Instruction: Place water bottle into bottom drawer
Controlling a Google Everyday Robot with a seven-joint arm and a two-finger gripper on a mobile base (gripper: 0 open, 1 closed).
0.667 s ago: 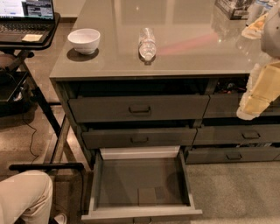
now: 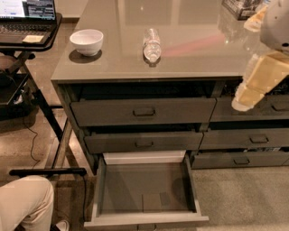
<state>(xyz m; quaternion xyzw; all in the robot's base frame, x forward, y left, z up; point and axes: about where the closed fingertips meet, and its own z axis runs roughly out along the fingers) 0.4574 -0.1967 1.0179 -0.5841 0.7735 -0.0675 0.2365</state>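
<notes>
The water bottle (image 2: 151, 45) lies on its side on the grey countertop, its cap end toward the front edge, right of the white bowl (image 2: 86, 41). The bottom drawer (image 2: 146, 219) of the left column is pulled fully out below it, showing a bare dark floor with a small square patch. My gripper (image 2: 241, 101) hangs at the right on the cream-coloured arm, above the right column's top drawer. It is well right of the bottle, above counter height, and touches nothing.
Two handled drawers (image 2: 143, 111) above the open one are closed. A neighbouring drawer column (image 2: 257, 140) stands at right. At left are a laptop (image 2: 27, 16) on a black stand and a person's knee (image 2: 25, 203). A tray of items (image 2: 241, 6) sits at the counter's back right.
The arm's lower end has shifted slightly up and to the left. The bottle, bowl and drawer have not moved.
</notes>
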